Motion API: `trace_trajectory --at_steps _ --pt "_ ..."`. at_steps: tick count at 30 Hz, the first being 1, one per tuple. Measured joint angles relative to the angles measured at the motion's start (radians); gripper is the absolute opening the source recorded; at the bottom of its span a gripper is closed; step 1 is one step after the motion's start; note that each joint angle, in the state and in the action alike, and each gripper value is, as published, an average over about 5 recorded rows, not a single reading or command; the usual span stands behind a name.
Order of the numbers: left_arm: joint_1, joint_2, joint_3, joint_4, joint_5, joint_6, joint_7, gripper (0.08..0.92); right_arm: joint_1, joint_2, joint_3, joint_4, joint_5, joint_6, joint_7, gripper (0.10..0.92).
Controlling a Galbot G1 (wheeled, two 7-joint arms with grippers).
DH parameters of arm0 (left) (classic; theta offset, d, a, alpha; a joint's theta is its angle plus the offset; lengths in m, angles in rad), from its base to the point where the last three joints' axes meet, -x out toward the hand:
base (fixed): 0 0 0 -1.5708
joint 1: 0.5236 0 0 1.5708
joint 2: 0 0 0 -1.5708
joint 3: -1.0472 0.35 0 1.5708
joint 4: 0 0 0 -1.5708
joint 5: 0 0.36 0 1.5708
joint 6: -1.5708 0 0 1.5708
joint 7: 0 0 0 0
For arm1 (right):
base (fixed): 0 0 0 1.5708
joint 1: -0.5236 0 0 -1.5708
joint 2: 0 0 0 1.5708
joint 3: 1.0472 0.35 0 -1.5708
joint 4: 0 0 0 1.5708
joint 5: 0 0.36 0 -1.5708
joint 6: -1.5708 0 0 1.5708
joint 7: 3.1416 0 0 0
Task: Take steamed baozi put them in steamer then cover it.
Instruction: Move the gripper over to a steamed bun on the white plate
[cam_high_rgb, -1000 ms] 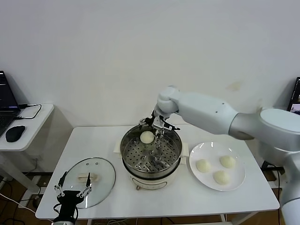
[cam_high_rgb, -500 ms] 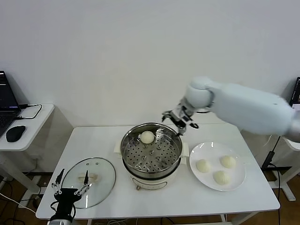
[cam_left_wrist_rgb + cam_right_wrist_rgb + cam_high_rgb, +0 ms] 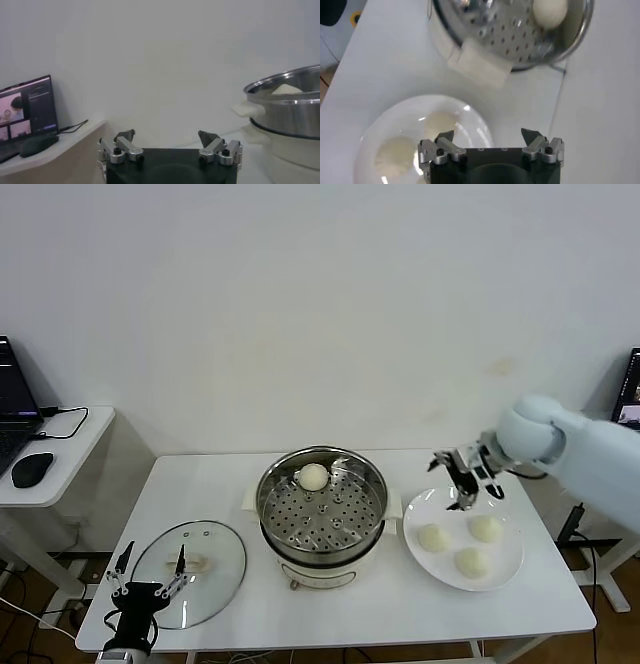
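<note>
Baozi count: one in the steamer, three on the plate. Left to right:

Left tool [image 3: 146, 589] hangs at the counter's [image 3: 230, 484] front-left corner, fingers spread, gripping nothing. The cover [image 3: 190, 559] lies flat on the counter just beyond and right of this tool, glass dome with its cream handle [image 3: 192, 563] up; the right-hand fingertip overlaps the lid beside its handle in the head view, contact can't be judged. Left wrist view: the tool [image 3: 167, 141] is released, with the steamer's steel rim [image 3: 287, 85] ahead and off to one side, and a laptop [image 3: 26, 112] and mouse [image 3: 34, 145] on a side desk [image 3: 55, 150] to the other.

Steamer [image 3: 322, 514] sits mid-counter, well right of the left tool and left of the right tool. One baozi [image 3: 314, 476] rests on the perforated floor at the far edge of the basket, near the wall.

Right tool [image 3: 468, 486] hovers above the far-left rim of the white plate [image 3: 500, 579], fingers open, empty. Three baozi lie on the plate below and nearer the robot than this tool: left one [image 3: 433, 537], rear right one [image 3: 485, 528], front one [image 3: 472, 562], all apart from the fingers. Right wrist view: the tool [image 3: 490, 145] is released over the plate [image 3: 470, 120], two buns [image 3: 440, 122] [image 3: 392, 155] visible under it, the steamer handle [image 3: 480, 65] and the basket bun [image 3: 550, 11] farther ahead.
</note>
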Motion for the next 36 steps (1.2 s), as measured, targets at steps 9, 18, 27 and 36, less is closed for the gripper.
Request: trace_trajectory --at_steps 9,18,27,36 --pt "0.002 0.0 -0.02 0.0 -0.002 0.008 0.003 0.823 -0.193 0.011 0.12 -0.075 -0.074 -0.011 0.012 0.823" --pt "-0.004 0.004 -0.036 0.015 -0.008 0.008 0.005 0.823 -0.267 0.08 0.164 -0.151 -0.104 -0.005 0.025 0.823" --pt "-0.004 0.004 -0.043 0.021 -0.009 0.004 0.005 0.823 -0.304 0.15 0.181 -0.205 -0.121 -0.014 0.036 0.823" --pt "-0.005 0.0 -0.043 0.021 -0.008 0.003 0.005 0.823 -0.321 0.197 0.192 -0.245 -0.135 -0.024 0.041 0.806"
